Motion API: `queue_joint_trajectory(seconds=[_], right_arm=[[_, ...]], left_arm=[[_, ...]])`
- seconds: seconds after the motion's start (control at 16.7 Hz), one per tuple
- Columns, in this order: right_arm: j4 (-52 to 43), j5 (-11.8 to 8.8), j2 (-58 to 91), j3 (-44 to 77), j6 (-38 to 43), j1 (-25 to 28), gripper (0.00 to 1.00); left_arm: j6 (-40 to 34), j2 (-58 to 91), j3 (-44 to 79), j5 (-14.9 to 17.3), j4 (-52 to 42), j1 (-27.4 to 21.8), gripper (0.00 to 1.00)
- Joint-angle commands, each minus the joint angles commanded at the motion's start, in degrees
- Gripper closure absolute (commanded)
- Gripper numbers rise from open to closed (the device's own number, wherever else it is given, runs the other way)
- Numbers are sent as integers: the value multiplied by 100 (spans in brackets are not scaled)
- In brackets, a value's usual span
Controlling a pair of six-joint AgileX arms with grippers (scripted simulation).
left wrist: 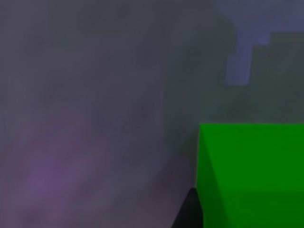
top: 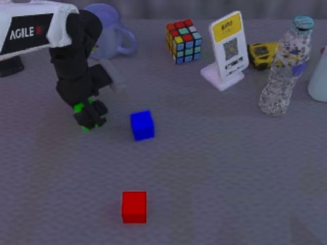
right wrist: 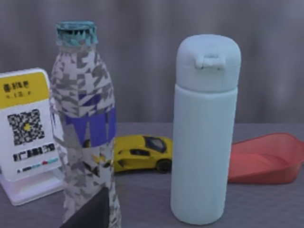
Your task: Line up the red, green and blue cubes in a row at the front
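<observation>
My left gripper (top: pixel 90 116) hangs low over the table's left side, shut on the green cube (top: pixel 78 107), of which only slivers show between the dark fingers from above. In the left wrist view the green cube (left wrist: pixel 251 175) fills the corner, with one dark finger (left wrist: pixel 190 214) pressed against its side. The blue cube (top: pixel 142 125) sits on the table just right of that gripper, apart from it. Alone near the front edge rests the red cube (top: pixel 134 206). My right arm is outside the top view; only a dark edge of my right gripper (right wrist: pixel 90 213) shows.
Along the back stand a lavender mug (top: pixel 104 28), a multicoloured puzzle cube (top: pixel 183 41), a QR sign (top: pixel 227 48), a yellow toy car (top: pixel 261 55), a patterned bottle (top: pixel 283 66) and a pale flask (right wrist: pixel 204 128). A red scoop (right wrist: pixel 266 159) lies behind the flask.
</observation>
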Motion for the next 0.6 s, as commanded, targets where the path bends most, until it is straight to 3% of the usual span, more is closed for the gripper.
queue_joint_trajectory(seconds=[0.3,0.6], right_arm=[[0,0,0,0,0,0,0],[0,0,0,0,0,0,0]], left_arm=[[-14,-94,90,26,-140,9,100],[-26,-344,780,26,-1138,89,100]])
